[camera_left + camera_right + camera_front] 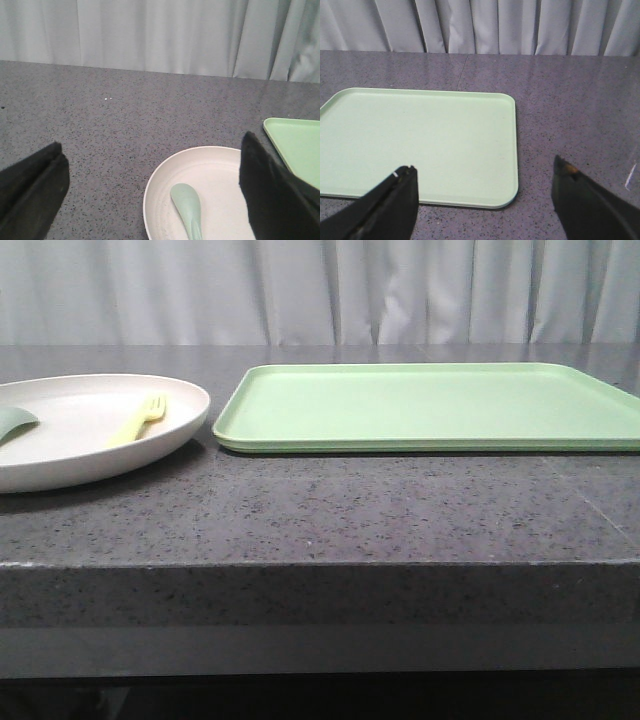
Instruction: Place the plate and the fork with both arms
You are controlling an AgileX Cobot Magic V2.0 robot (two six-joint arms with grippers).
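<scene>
The cream plate point(70, 455) sits at the left of the dark stone table. The pale-yellow fork point(138, 421) lies in it, tines toward the back. A teal-green utensil point(14, 422) lies in the plate too. In the left wrist view the plate point(215, 175) and teal utensil point(187, 206) show; the fork is hidden there. My left gripper point(152, 155) is open and empty, above the plate's near-left side. My right gripper point(485, 167) is open and empty, over the near right corner of the green tray point(420, 145). Neither gripper shows in the front view.
The rectangular light-green tray point(430, 408) lies to the right of the plate, a small gap between them. The table's front edge point(320, 565) runs across the front view. Grey curtains point(320, 290) hang behind the table.
</scene>
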